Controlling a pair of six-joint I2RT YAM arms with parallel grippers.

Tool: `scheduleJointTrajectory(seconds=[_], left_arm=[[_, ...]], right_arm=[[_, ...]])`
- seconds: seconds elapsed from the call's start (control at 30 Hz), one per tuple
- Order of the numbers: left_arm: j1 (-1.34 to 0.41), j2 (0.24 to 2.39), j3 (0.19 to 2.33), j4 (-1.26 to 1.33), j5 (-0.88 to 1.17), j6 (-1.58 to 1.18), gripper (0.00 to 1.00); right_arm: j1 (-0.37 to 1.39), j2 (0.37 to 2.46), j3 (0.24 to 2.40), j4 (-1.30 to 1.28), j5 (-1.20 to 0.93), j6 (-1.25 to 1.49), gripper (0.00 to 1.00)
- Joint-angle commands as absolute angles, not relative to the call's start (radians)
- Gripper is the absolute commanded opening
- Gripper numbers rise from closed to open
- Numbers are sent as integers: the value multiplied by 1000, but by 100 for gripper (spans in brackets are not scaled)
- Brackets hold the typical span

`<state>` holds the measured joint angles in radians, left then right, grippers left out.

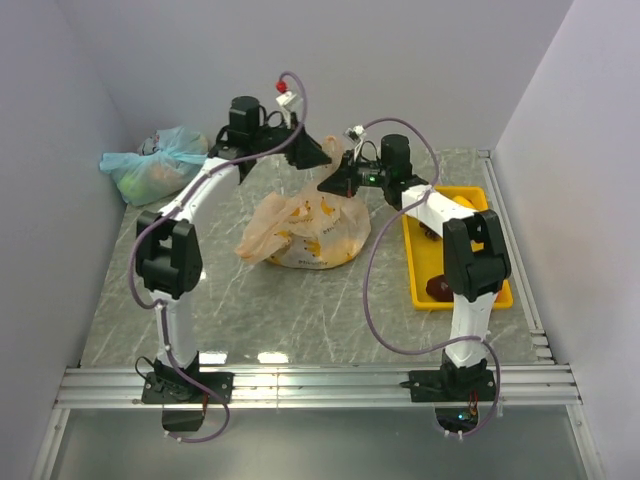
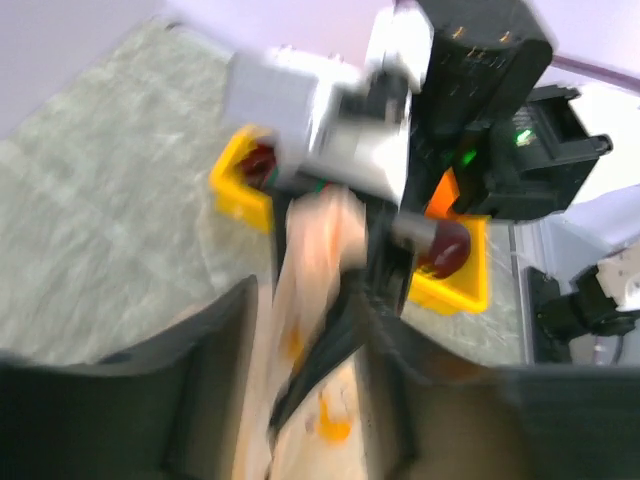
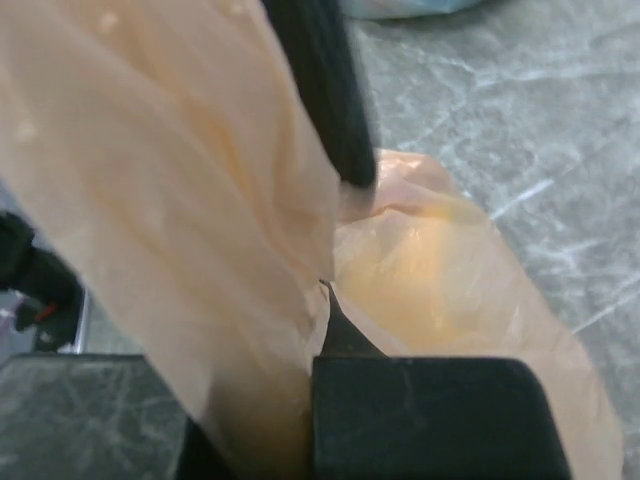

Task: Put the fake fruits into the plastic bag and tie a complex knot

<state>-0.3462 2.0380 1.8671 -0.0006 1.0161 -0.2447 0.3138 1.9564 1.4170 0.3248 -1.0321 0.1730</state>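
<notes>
The peach plastic bag (image 1: 305, 232) with banana prints lies bulging at the table's middle. One handle is drawn up to where both grippers meet above its far side. My left gripper (image 1: 322, 152) is half open at the handle film, which runs between its fingers in the left wrist view (image 2: 310, 300). My right gripper (image 1: 333, 183) is shut on the same bunched film (image 3: 290, 330). A yellowish bulge (image 3: 430, 270) shows through the bag. A dark maroon fruit (image 1: 437, 288) and an orange one (image 1: 462, 203) lie in the yellow tray (image 1: 415, 270). No knot shows.
A pale blue-green tied bag (image 1: 155, 165) sits at the back left by the wall. The yellow tray stands along the right side under the right arm. Walls close in the table on the left, back and right.
</notes>
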Motion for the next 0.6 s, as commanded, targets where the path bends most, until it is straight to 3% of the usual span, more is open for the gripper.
scheduleJointTrajectory(seconds=[0.0, 0.07, 0.23, 0.3, 0.57], left_arm=[[-267, 1858, 1807, 8, 976, -232, 69], [-195, 1798, 1743, -124, 969, -93, 88], [-63, 1663, 1646, -657, 976, 454, 91], [-43, 1606, 1589, -757, 966, 672, 94], [-2, 1471, 1295, -796, 893, 954, 96]], right_arm=[[290, 1979, 1509, 205, -977, 267, 0], [279, 1997, 1567, 120, -983, 268, 0], [270, 2060, 1718, -175, -974, 189, 0], [268, 2078, 1744, -235, -980, 173, 0], [265, 2129, 1827, -396, -973, 72, 0]])
